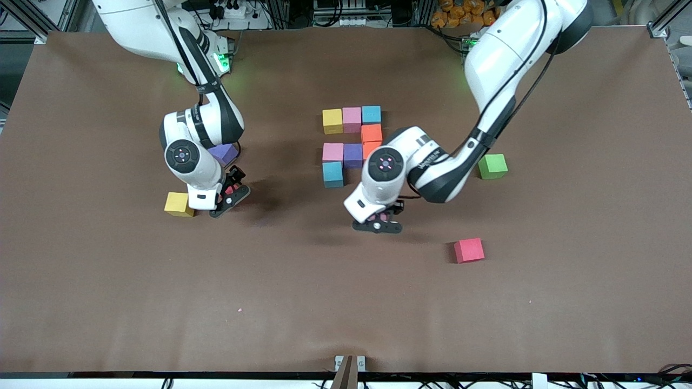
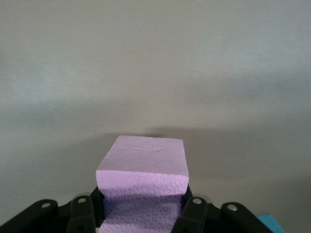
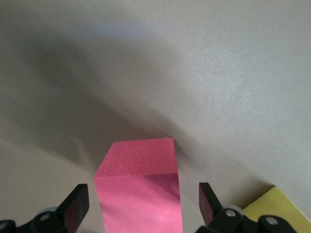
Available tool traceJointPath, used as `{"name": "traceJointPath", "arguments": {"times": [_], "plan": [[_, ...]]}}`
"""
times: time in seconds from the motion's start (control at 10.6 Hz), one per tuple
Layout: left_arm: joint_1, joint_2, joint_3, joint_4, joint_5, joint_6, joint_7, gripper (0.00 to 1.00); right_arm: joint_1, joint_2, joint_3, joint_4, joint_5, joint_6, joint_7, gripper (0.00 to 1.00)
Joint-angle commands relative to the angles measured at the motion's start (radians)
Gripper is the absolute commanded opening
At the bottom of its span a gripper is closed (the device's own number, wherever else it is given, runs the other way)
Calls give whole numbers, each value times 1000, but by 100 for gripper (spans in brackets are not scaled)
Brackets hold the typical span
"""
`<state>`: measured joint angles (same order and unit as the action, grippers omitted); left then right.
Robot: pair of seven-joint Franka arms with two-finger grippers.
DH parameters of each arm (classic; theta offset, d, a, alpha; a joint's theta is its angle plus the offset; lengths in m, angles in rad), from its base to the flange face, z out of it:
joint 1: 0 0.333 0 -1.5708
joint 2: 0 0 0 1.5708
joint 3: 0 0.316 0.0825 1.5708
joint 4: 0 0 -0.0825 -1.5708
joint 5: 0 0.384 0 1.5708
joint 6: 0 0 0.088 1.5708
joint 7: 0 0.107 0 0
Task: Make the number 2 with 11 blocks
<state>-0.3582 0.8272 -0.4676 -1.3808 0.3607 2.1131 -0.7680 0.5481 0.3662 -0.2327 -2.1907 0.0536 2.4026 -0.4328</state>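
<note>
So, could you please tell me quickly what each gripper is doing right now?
Left gripper: shut on a pink block.
Right gripper: open, its fingers either side of a red block, not gripping it.

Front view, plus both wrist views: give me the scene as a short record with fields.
figure: eight blocks laid together at the table's centre
left gripper: jaws shut on pink block, over bare table
right gripper: jaws open, either side of red block, a gap on both sides
by right gripper: yellow block, purple block
loose, toward the left arm's end: second red block, green cube
</note>
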Motion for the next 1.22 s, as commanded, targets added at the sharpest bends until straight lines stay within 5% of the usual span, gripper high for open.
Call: {"name": "traceJointPath", "arguments": {"times": [0.0, 0.19, 0.47, 0.75, 1.13], "plan": [[-101, 49, 58, 93, -64, -41, -23, 32, -26, -26, 13, -46, -15, 44, -12, 100], [-232, 78, 203, 164, -176, -45, -22, 32, -30, -23, 13, -46, -14, 49, -10, 100], [-292, 121, 239, 204, -190, -44, -22, 32, -31, -15, 15, -46, -11, 69, -10, 100], [-309, 130, 238, 207, -203, -44, -25, 32, -31, -13, 15, -44, -8, 69, -9, 31], [-321, 150, 239, 243, -250, -45, -106, 32, -33, -27, 15, 21, -6, 35, -7, 24]]}}
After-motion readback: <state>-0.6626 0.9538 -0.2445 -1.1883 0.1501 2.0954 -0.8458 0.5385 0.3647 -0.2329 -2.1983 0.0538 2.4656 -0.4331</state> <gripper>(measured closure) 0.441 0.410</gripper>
